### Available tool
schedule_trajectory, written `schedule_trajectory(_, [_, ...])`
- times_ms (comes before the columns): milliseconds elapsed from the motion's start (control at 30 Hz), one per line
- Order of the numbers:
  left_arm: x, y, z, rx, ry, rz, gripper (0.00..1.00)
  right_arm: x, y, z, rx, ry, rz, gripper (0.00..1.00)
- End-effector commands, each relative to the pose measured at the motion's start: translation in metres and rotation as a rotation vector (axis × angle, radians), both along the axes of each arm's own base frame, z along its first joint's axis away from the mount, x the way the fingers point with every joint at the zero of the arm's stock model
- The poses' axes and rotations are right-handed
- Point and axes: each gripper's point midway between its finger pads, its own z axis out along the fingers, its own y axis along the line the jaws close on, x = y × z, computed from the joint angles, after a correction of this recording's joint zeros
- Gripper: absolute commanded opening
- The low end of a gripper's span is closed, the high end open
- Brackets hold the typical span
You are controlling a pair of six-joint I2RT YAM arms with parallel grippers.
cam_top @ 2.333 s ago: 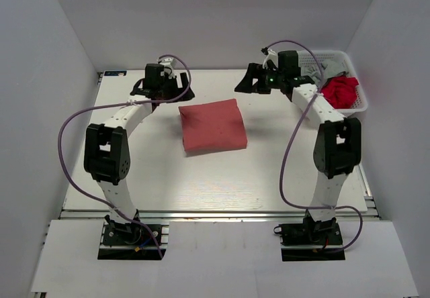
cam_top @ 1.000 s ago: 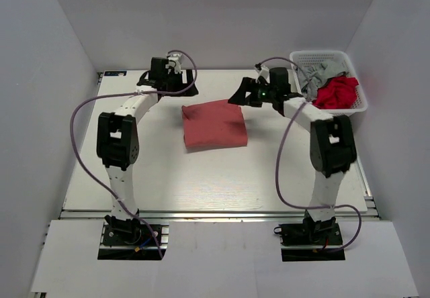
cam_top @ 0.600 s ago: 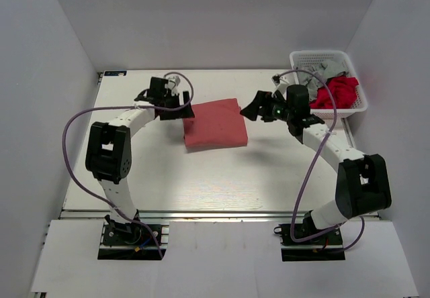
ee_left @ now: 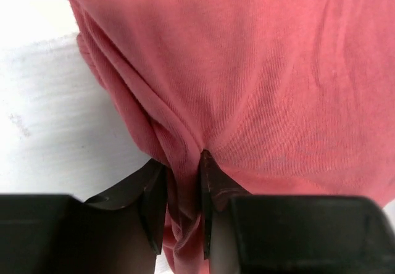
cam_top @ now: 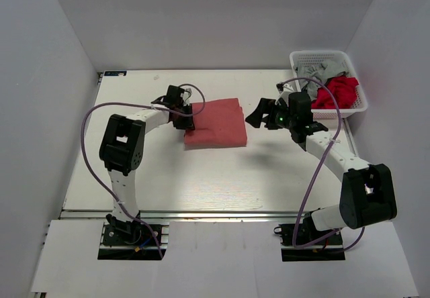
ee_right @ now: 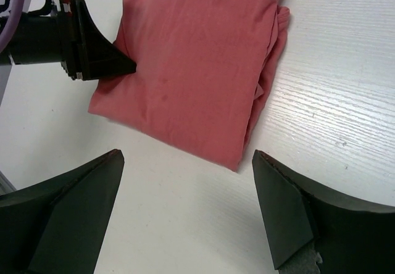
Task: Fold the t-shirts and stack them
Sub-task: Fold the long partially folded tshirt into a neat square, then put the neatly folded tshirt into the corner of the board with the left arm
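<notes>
A folded salmon-red t-shirt (cam_top: 216, 122) lies on the white table, a little behind its middle. My left gripper (cam_top: 187, 119) is at the shirt's left edge, shut on a bunched fold of the cloth (ee_left: 265, 70), which is pinched between the two dark fingers (ee_left: 183, 169). My right gripper (cam_top: 256, 115) hovers just right of the shirt, open wide with nothing between its fingers (ee_right: 186, 154). In the right wrist view the whole t-shirt (ee_right: 191, 70) shows, with the left gripper (ee_right: 80, 39) at its far edge. More t-shirts, bright red (cam_top: 336, 91) and grey (cam_top: 321, 70), sit crumpled in the basket.
A white mesh basket (cam_top: 295, 60) stands at the back right corner of the table. White walls enclose the table on three sides. Purple cables loop off both arms.
My left gripper has moved in onto the shirt's left edge and closed on the cloth. The right arm has moved forward and slightly right from near the shirt's back right corner, still open.
</notes>
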Motion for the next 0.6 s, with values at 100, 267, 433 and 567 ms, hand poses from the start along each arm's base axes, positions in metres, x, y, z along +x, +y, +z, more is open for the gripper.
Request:
schedule_trajectory(100, [-0.011,0.050,-0.050,0.235,0.152,0.085,0.00,0.002,-0.007,0.000,-0.042,-0.030,-0.012,0.90])
schedule_trajectory(267, [0.049,0.098,0.005,0.502,-0.004,0.101,0.00,0.005,-0.013,-0.004,-0.076,-0.033,-0.032,0.90])
schedule_trajectory(433, [0.096,0.152,0.071,0.668,-0.160,0.140,0.00,0.008,-0.012,-0.013,-0.086,-0.010,-0.028,0.90])
schedule_trajectory(567, [0.121,0.193,0.101,0.729,-0.244,0.155,0.00,0.017,-0.006,-0.023,-0.092,0.037,-0.002,0.90])
